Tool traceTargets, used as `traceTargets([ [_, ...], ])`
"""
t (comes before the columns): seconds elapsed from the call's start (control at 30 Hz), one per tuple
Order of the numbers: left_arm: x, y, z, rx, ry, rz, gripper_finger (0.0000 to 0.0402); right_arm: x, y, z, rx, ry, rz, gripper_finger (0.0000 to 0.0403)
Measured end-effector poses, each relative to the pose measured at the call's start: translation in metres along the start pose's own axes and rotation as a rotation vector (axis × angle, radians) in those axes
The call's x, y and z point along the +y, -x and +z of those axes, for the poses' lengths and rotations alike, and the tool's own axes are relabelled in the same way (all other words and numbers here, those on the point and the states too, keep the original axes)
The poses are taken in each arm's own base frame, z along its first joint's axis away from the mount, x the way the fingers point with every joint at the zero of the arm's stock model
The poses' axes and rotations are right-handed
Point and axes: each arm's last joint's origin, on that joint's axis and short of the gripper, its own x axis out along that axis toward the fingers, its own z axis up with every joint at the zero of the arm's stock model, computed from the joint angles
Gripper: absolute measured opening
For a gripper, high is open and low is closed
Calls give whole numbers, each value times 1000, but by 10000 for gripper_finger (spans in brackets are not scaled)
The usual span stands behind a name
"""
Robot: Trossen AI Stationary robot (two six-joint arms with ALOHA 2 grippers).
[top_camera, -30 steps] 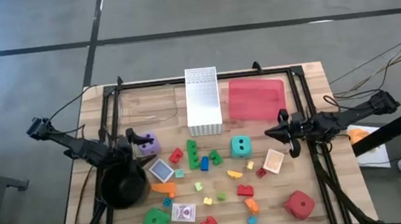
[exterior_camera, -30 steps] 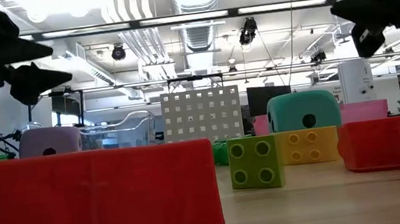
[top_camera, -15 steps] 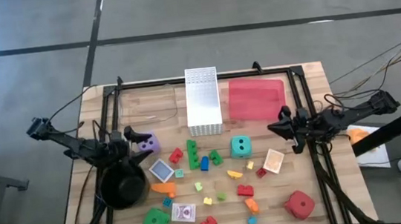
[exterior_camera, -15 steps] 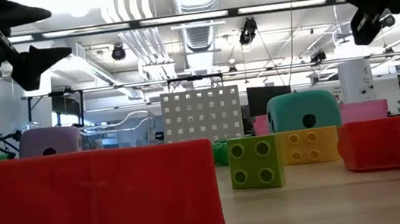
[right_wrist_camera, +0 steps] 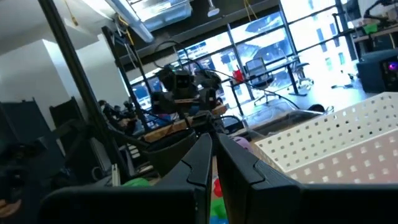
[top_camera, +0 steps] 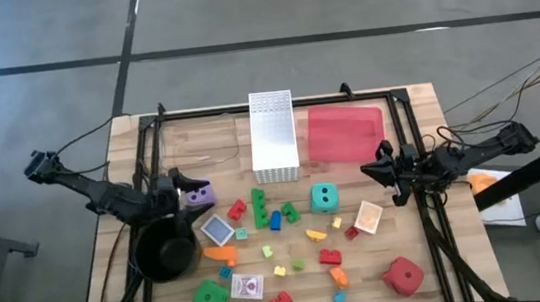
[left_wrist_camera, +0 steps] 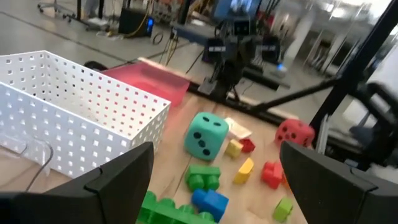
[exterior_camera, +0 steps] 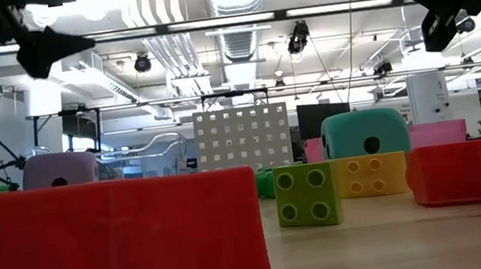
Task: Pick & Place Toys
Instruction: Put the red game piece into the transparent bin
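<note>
No brand, label or readable writing shows on anything here; the two small card packs [top_camera: 218, 228] [top_camera: 247, 287] carry only patterns too small to read.

The white perforated basket [top_camera: 274, 137] stands at the far middle of the tabletop [top_camera: 427, 114] and serves as the landmark. Nothing can be seen inside it. Just to its right lies the red tray [top_camera: 344, 132], bare. Nearer than the basket and to its left sits the round black pot [top_camera: 166, 252]; its inside is too dark to tell.

The toys lie loose on the tabletop, nearer than the basket: the teal die [top_camera: 324, 198] near-right of it, the purple die [top_camera: 199, 193] to its left, the green die [top_camera: 208, 298] and the red die [top_camera: 402, 275] well nearer, toward the front corners, and small bricks [top_camera: 259, 208] scattered between them.

The left gripper [top_camera: 175, 184] hangs beside the purple die, left of the basket, fingers [left_wrist_camera: 118, 177] spread wide and holding nothing. The right gripper [top_camera: 380, 168] hovers right of the basket, just nearer than the tray, fingers [right_wrist_camera: 202, 158] clenched together on nothing.
</note>
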Motion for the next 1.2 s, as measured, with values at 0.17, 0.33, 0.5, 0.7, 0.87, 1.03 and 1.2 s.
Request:
traceTargets([
  [0.17,-19,-16,14,71,-13,39,349,0,0,0,0,0,0,21],
  [0.33,-33,-34,20,84,-50,139,349,0,0,0,0,-3,1,21],
  [0.5,-38,-51,22,103,57,206,349,0,0,0,1,-3,1,21],
  [0.7,-35,-70,24,221,198,255,349,0,0,0,2,0,0,21],
  [0.87,-23,-82,26,391,219,323,349,0,0,-1,9,1,-2,21],
  [1.03,-7,-95,21,545,241,402,349,0,0,-1,13,4,-2,21],
  [1.2,0,-109,11,644,269,405,349,-1,0,-2,25,9,-6,21],
])
